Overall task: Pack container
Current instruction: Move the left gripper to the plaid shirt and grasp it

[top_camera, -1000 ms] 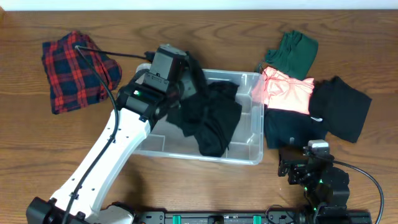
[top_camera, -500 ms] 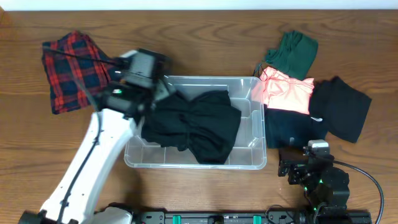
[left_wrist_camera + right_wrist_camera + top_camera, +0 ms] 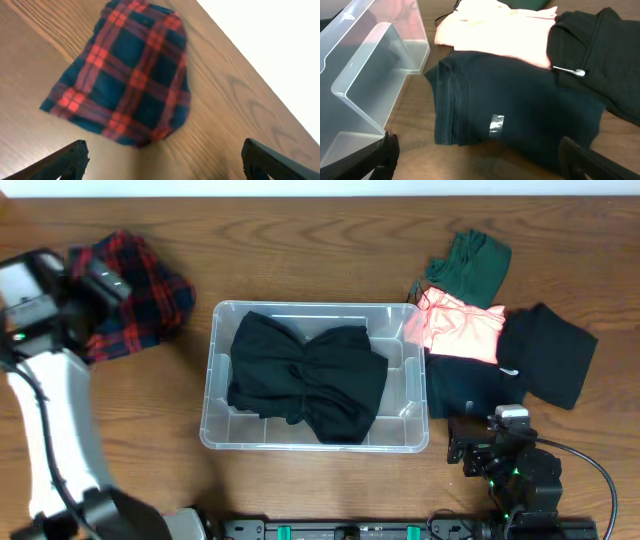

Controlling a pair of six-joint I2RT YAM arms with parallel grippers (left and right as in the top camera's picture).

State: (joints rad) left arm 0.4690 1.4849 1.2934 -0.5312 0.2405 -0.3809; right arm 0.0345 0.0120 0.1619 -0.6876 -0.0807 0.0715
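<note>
The clear container (image 3: 211, 380) sits mid-table with a crumpled black garment (image 3: 308, 375) lying inside it. My left gripper (image 3: 103, 280) hangs open over the far left of the table, above a red and navy plaid garment (image 3: 150, 295). In the left wrist view the plaid garment (image 3: 130, 75) lies just ahead of the open, empty left gripper (image 3: 167, 162). My right gripper (image 3: 482, 442) rests low at the front right, open and empty. It faces a navy garment (image 3: 515, 115) beside the container's corner (image 3: 375, 75).
Right of the container lies a pile: a green garment (image 3: 470, 262), a pink one (image 3: 455, 325), a black one (image 3: 550, 355) and the navy one (image 3: 465, 385). The table's back edge runs close behind the plaid garment.
My left gripper opened and let the black garment drop into the container, then swung left to the plaid garment. The container, tilted before, now sits flat. The right arm stayed still.
</note>
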